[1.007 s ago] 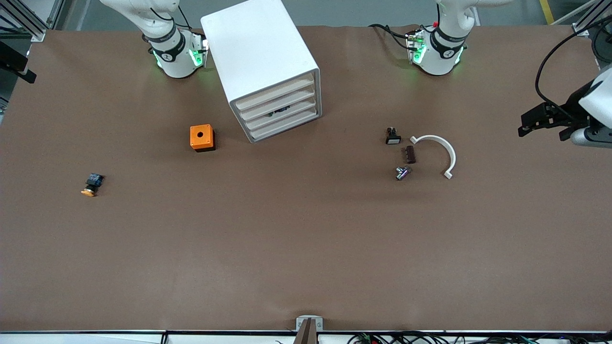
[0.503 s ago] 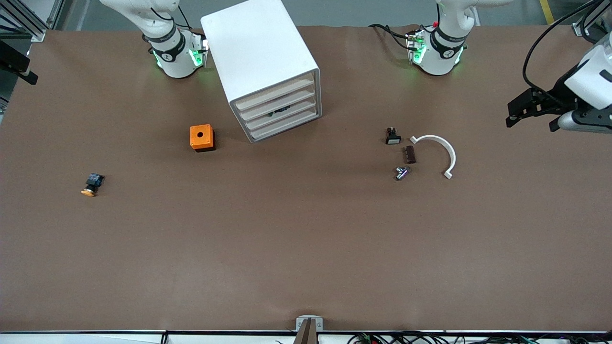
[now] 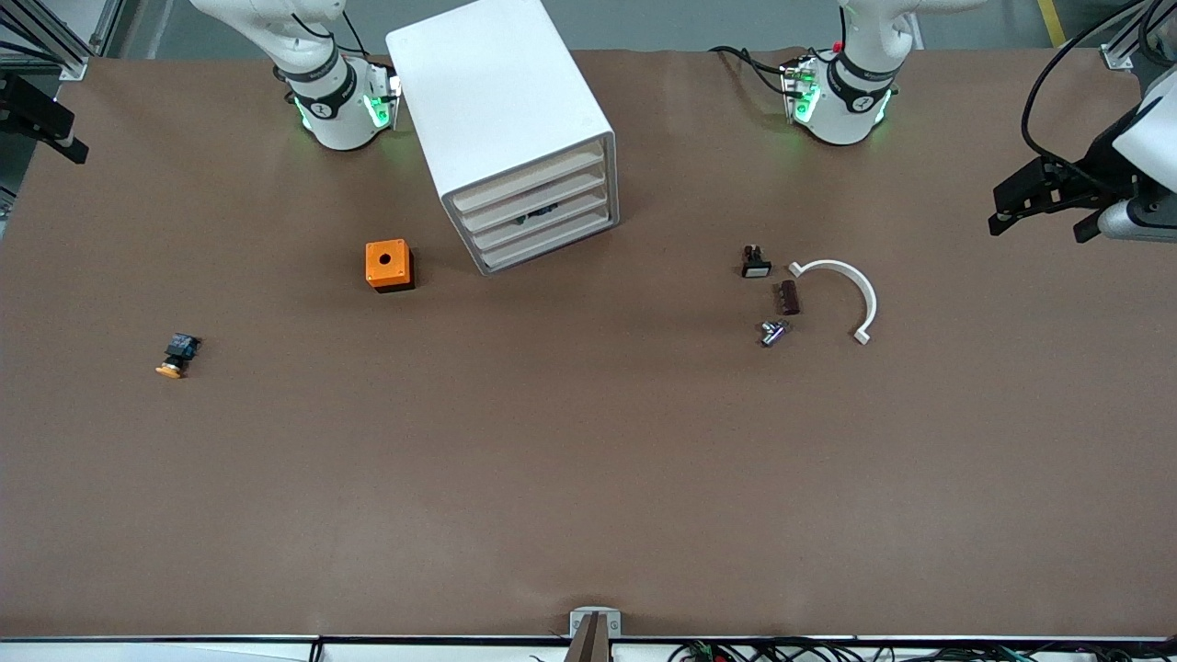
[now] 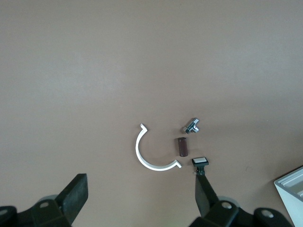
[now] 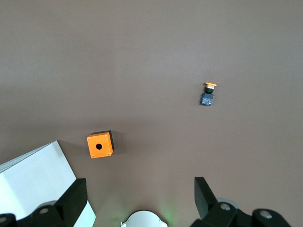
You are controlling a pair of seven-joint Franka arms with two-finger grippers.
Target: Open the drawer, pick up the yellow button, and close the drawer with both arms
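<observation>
The white cabinet (image 3: pixel 501 101) stands between the two arm bases, and the drawer (image 3: pixel 526 181), its uppermost one, is shut. The button (image 3: pixel 175 357) with its orange cap lies on the brown table toward the right arm's end; it also shows as the button (image 5: pixel 207 96) in the right wrist view. My left gripper (image 3: pixel 1039 216) hangs open and empty high over the table at the left arm's end; the left gripper (image 4: pixel 140 189) holds nothing. My right gripper (image 5: pixel 140 189) is open and empty, high above its own base; part of it, the right gripper (image 3: pixel 41 119), shows at the table's other end.
An orange cube with a hole (image 3: pixel 389 265) sits beside the cabinet. Toward the left arm's end lie a white C-shaped piece (image 3: pixel 841 294), a brown cylinder (image 3: pixel 789 297), a metal part (image 3: pixel 772 333) and a small black white-faced part (image 3: pixel 755 263).
The left gripper rose toward the bases' side, then drifted back outward a little. The right gripper shifted slightly. Nothing on the table moved.
</observation>
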